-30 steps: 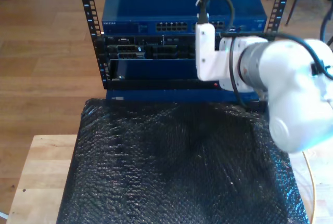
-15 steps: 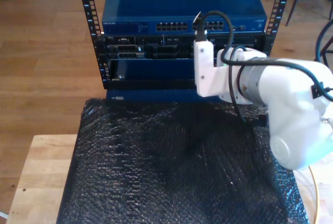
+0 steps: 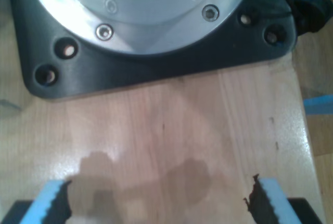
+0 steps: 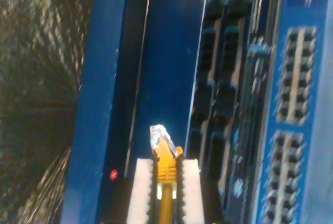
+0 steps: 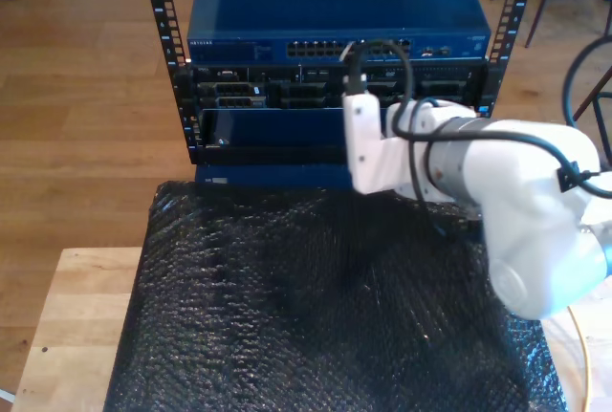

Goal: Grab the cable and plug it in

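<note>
**Yellow cable pinched, plug facing the rack**

Yellow cable [image 4: 166, 182] sits clamped between the white fingers [image 4: 141, 193] of my second gripper [image 4: 165, 195], its clear plug [image 4: 158, 136] poking past the fingertips toward the blue rack equipment [image 4: 171, 52]. My first gripper [image 3: 161, 198] hangs over a wooden tabletop [image 3: 171, 130], fingers spread, holding nothing.

No lettering can be read with any certainty. The blue switch [image 5: 339, 12], just beyond my second gripper [image 4: 165, 182], carries a small pale mark at the end of its front face toward the exterior view's left, too blurred to spell out. In the second wrist view the panels ahead of the fingers [image 4: 141, 190] bear tiny pale marks, equally illegible.
</note>
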### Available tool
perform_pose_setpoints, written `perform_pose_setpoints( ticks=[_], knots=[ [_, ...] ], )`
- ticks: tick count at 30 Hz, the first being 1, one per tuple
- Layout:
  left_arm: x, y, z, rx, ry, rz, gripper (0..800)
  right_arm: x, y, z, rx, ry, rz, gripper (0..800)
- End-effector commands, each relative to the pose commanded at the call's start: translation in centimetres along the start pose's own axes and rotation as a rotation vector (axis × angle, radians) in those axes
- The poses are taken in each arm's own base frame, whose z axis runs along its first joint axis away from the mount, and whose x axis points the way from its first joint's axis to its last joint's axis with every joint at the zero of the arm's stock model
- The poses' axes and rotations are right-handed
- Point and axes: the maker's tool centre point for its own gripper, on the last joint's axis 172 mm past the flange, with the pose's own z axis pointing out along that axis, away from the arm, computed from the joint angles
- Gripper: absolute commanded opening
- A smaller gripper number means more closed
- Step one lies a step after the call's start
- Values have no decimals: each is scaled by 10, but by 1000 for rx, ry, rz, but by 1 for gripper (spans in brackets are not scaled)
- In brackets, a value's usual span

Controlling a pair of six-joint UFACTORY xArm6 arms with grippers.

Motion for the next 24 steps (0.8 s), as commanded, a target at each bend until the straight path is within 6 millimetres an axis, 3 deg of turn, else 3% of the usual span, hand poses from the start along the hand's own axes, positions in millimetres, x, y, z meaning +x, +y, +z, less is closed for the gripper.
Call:
perform_pose_setpoints(
  ticks=[4,24],
  knots=[
    [0,0,0,0,0,0,800,-1,-5,20,18,2,4,0],
    [0,0,0,0,0,0,800,16,33,32,-237,107,25,0]
  ],
)
